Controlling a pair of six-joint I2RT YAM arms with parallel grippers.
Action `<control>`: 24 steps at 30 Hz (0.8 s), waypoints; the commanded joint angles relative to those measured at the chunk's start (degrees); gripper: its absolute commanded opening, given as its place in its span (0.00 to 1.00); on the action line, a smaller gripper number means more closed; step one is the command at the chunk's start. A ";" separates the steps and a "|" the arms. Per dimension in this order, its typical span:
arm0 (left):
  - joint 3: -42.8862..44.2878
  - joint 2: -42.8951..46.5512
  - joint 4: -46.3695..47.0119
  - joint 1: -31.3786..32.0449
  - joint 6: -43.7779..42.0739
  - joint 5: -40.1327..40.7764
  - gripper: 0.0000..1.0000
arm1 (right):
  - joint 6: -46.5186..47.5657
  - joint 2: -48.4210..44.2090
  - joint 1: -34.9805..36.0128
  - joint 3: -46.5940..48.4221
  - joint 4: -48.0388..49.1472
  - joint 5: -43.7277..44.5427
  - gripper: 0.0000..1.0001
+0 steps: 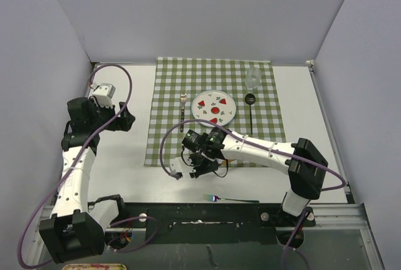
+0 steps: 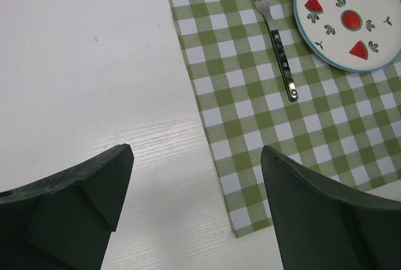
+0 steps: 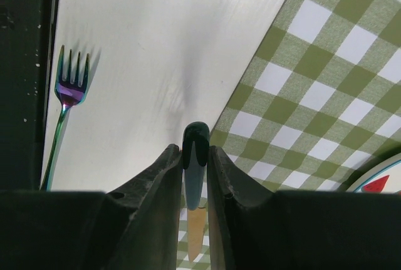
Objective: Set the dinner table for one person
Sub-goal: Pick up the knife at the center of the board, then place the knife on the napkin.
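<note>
The white dinner table (image 1: 125, 163) carries a green-and-white checked cloth (image 1: 213, 91). On the cloth lie a watermelon-patterned plate (image 1: 214, 108), a silver fork (image 1: 183, 108) left of it, a dark spoon (image 1: 249, 110) right of it and a clear glass (image 1: 253, 77) behind. My right gripper (image 3: 194, 151) is shut on a dark-handled knife (image 3: 195, 137) whose tan blade points back between the fingers; it hangs over the cloth's near edge (image 1: 202, 165). My left gripper (image 2: 197, 151) stands open over bare table left of the cloth (image 2: 263, 113), holding nothing.
An iridescent fork (image 1: 230, 200) lies on the table near the front rail, also seen in the right wrist view (image 3: 69, 82). Grey walls close the back and both sides. Purple cables loop beside both arms.
</note>
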State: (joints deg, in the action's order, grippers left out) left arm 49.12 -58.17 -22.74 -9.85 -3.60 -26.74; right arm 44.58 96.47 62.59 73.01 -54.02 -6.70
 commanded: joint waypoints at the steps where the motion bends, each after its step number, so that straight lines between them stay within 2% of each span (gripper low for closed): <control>1: -0.05 0.98 3.85 -0.32 0.17 0.26 0.83 | -1.96 0.88 -0.71 4.76 -1.84 -3.16 0.00; 6: -0.78 1.60 4.63 -0.33 0.19 0.63 0.83 | -0.34 1.06 -0.73 7.33 -3.59 -5.93 0.00; 15: -1.25 2.29 5.07 -0.69 -0.12 4.11 0.83 | 9.97 3.67 -1.02 10.55 -10.93 -8.97 0.00; 24: -2.07 2.36 6.04 -0.88 0.09 4.85 0.83 | 9.81 4.81 -2.74 14.56 -13.31 -11.71 0.00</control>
State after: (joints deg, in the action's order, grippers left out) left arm 47.16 -57.12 -20.51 -10.33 -3.62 -22.46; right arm 52.82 102.98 60.86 84.90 -66.17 -15.92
